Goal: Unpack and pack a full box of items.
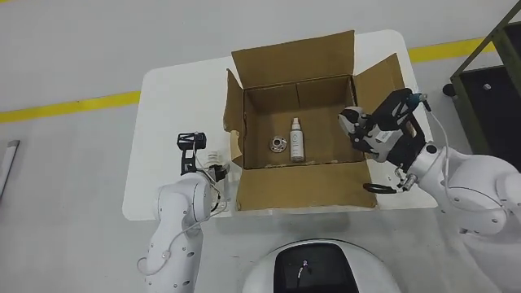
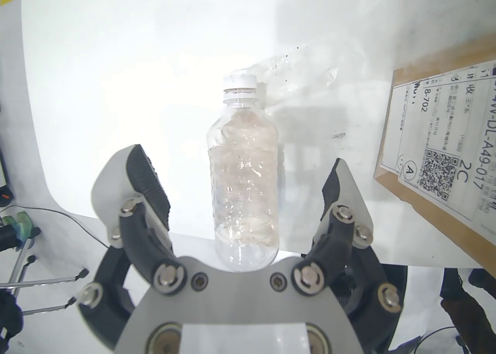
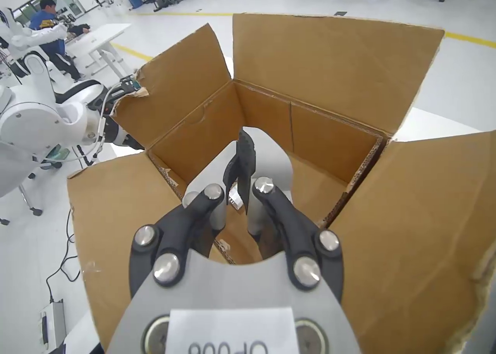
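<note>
The left gripper (image 2: 240,167) is released, its pads spread wide on either side of a clear plastic bottle (image 2: 244,177) with a white cap. Neither pad touches the bottle. It sits in the middle of the left wrist frame, cap pointing away from the palm, over the near edge of the white table (image 2: 135,42). Whether it stands or lies there I cannot tell. At the right edge of that frame is an outer flap of the cardboard box (image 1: 297,89).

The right gripper (image 3: 242,162) is clenched, its pads pressed together with nothing visible between them. It hangs over the open box at centre right of the top view, just inside the right-hand wall.

All four flaps are folded outward. On the box floor, at the centre of the top view, a small white spray bottle (image 1: 297,138) lies beside a small round item (image 1: 278,142), near each other but apart.

Unpacking looks partly done: the plastic bottle is out on the table, left of the box, and two items are left inside. Packing everything back in seems not yet begun.
</note>
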Robot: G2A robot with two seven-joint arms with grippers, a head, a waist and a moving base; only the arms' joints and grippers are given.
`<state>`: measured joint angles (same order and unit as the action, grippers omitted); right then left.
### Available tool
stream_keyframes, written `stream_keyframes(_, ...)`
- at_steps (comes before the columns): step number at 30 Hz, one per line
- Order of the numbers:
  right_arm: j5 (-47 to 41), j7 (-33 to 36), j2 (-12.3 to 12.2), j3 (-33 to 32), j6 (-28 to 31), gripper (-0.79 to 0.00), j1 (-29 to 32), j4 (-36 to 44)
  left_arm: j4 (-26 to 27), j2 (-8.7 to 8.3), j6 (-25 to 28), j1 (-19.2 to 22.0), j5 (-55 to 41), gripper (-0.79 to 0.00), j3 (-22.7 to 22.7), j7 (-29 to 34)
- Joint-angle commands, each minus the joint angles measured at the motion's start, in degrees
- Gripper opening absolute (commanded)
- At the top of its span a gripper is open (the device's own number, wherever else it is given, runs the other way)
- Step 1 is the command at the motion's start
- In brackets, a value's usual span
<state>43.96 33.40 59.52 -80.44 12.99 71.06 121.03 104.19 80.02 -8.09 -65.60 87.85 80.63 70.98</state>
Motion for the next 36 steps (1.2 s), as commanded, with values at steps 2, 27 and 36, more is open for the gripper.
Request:
stream_keyframes(2, 0.74, 1.9, 0.21, 1.29, -4.09, -0.785, -0.59, -0.18, 0.8, -0.02, 1.09, -0.14, -1.34, 0.0, 0.28, -3.15)
stream_keyframes(27, 3.56, 7.99, 2.05, 10.76, -14.1, -0.785, -6.9, -4.51, 17.14, -0.95, 9.32, 13.95, -20.11, 0.0, 3.09, 0.88)
stream_keyframes(36, 3.36, 7.72, 2.29, 10.52, -14.66, -0.785, -6.19, -4.83, 9.41, -1.32, 10.1, 13.78, -4.08, 0.0, -5.01, 0.79)
